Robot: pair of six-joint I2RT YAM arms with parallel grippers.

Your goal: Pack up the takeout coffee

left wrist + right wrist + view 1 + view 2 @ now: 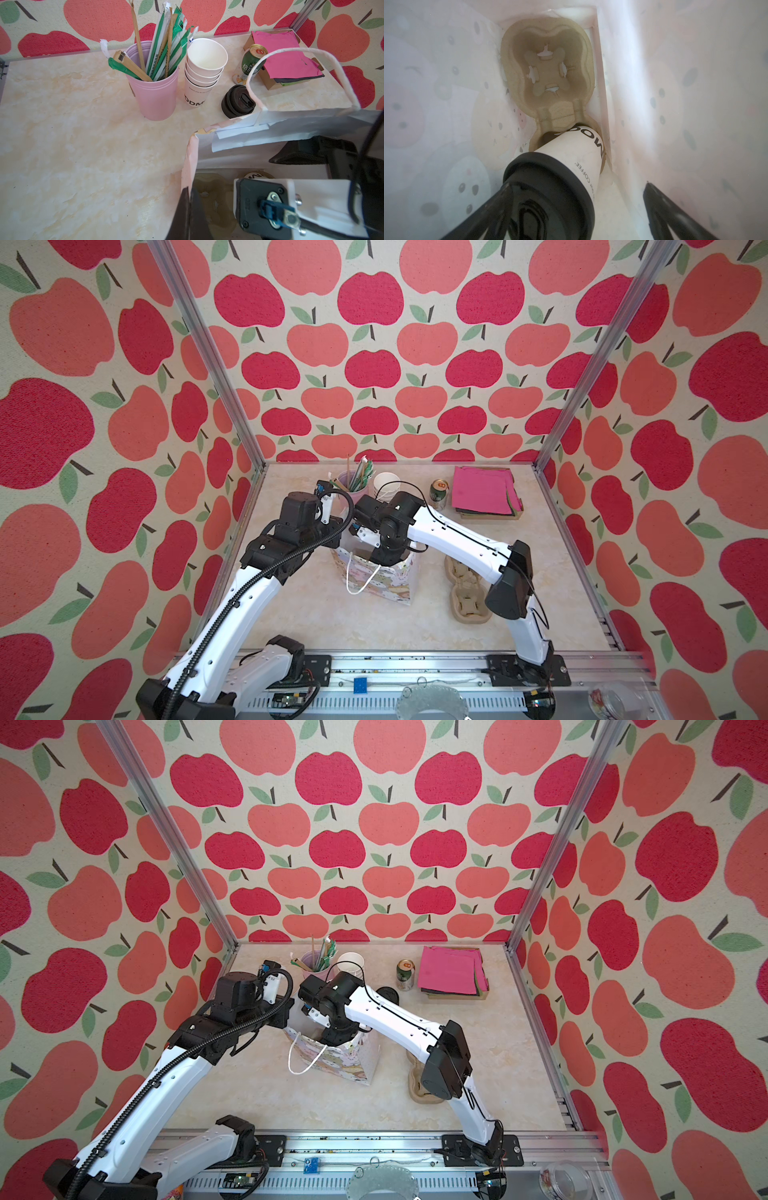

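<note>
So, bag (pixel 382 585): one, upright mid-table, holding one pulp carrier (pixel 548 68).
Coffee (pixel 571 158): one, lid on, tilted in one of the carrier's two pockets, inside the bag.
Right gripper (pixel 578 187): down in the bag, jaws apart either side of the lid.
Left gripper (pixel 188 193): clamped on the bag's left rim.
Pink tin (pixel 158 95): one, far side, holding wrapped straws (pixel 164 41).
Cup stack (pixel 201 83): four rims show, right of the tin.
Can (pixel 249 66): one.
</note>
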